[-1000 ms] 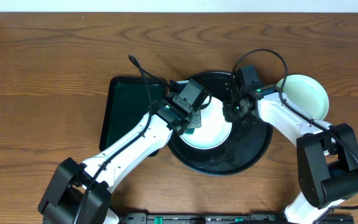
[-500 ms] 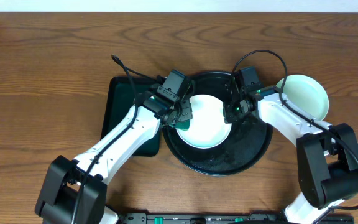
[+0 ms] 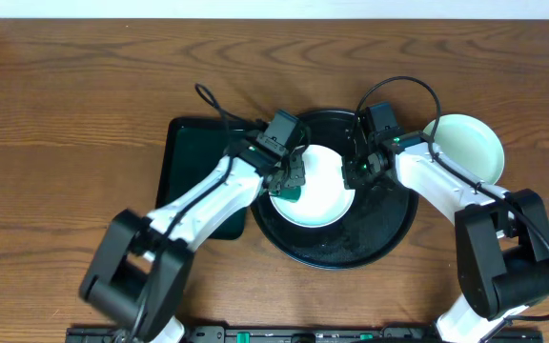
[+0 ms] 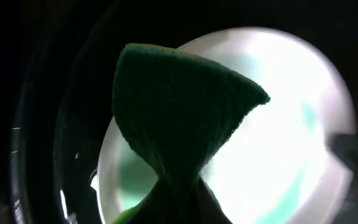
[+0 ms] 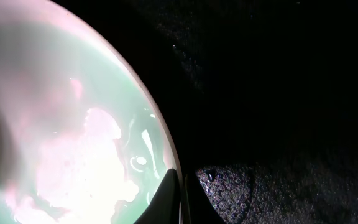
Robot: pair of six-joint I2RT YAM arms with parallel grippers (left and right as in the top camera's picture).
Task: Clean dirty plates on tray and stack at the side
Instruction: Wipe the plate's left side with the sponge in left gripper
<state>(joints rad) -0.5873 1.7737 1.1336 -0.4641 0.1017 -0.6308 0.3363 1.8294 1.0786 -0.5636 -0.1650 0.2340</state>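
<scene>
- The green tray (image 3: 184,176) lies at the left of the table (image 3: 65,114), just beside the black tray (image 3: 389,233). The left arm crosses above it.
- The left gripper (image 3: 292,181) hangs over the left part of the plate (image 3: 327,195). Its fingers are pinched tight on a dark green sponge (image 4: 182,118), which fans out above the plate. I cannot tell whether the sponge touches the plate.
- The plate is pale mint and glossy, and sits in the black tray toward its upper left.
- The right gripper (image 3: 358,170) is at the plate's right rim, with its fingers closed narrowly on that rim.
- A second plate (image 3: 470,143), also pale mint, rests on the table near the black tray's right edge.
</scene>
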